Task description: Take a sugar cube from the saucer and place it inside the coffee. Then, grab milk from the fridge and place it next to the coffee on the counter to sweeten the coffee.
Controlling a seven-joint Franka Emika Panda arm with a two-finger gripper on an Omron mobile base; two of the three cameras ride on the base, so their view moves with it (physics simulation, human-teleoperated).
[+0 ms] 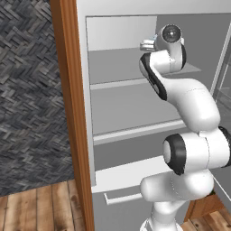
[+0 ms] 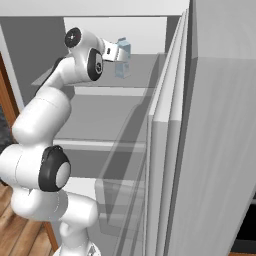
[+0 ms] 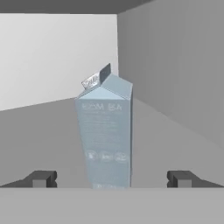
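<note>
Our two-finger gripper [image 3: 112, 179] is standing wide open with nothing between its small dark fingertips [image 3: 41, 179], and we are holding it level inside the tall light-grey fridge [image 1: 85, 90]. Straight ahead of us in the hand view, the small upright pale blue milk carton with a gabled top [image 3: 106, 133] is standing on a grey shelf [image 3: 43, 135], lined up between the two tips but not touching either. Printed marks on its face are too blurred for us to read. In the right base view we are reaching the gripper [image 2: 116, 51] over the upper shelf, with the carton [image 2: 123, 61] just beyond it well short of the back wall. A brown wood panel [image 1: 70, 113] is flanking the fridge on its left.
</note>
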